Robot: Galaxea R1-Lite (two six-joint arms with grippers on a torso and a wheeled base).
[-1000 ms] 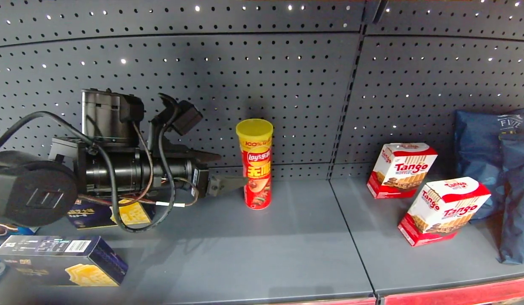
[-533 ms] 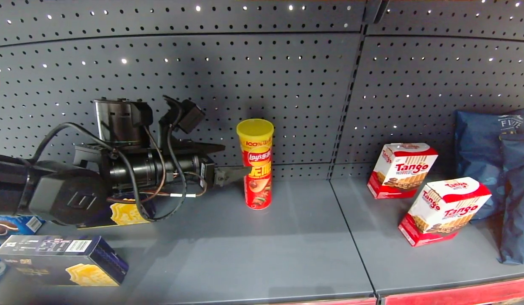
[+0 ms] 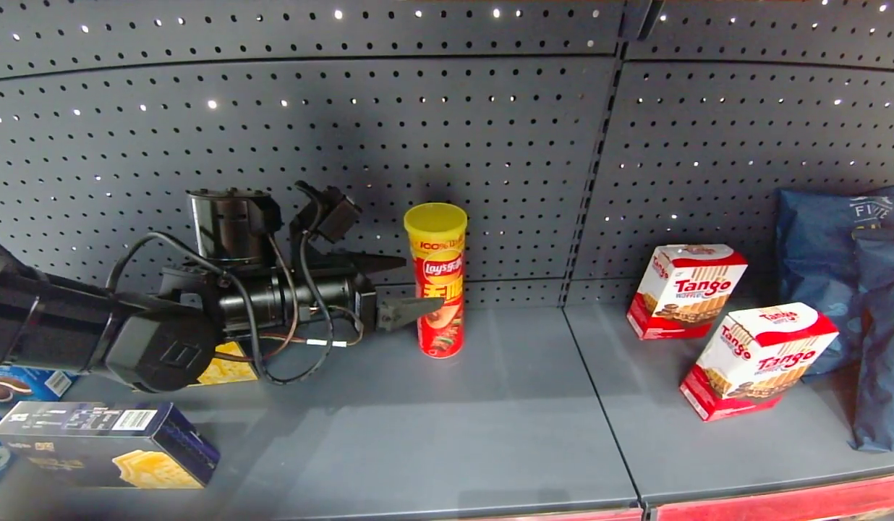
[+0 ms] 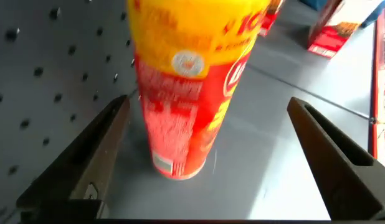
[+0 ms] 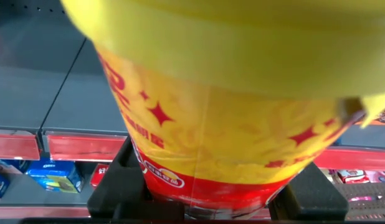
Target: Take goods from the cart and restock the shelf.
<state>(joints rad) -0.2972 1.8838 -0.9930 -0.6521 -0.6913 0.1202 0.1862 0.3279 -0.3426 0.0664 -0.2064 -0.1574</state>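
Note:
A red chips can [image 3: 438, 281] with a yellow lid stands upright on the grey shelf [image 3: 490, 420], close to the pegboard back wall. My left gripper [image 3: 422, 282] comes in from the left at mid-height of the can, open, with one finger behind it and one in front. From the left wrist, the can [image 4: 186, 93] stands between the spread fingers [image 4: 93, 168] with gaps on both sides. My right gripper [image 5: 211, 202] is shut on a second yellow and red chips can [image 5: 211, 124], held above lower shelves.
Two red and white wafer boxes [image 3: 684, 289] [image 3: 758, 359] lie right of the shelf seam, with dark blue bags [image 3: 874, 304] beyond them. Dark cracker boxes [image 3: 107, 443] sit at the front left under my left arm. A red strip [image 3: 780, 503] edges the shelf front.
My left arm has pushed farther right and deeper along the shelf, bringing its open fingers around the standing can. The can itself has stayed in place.

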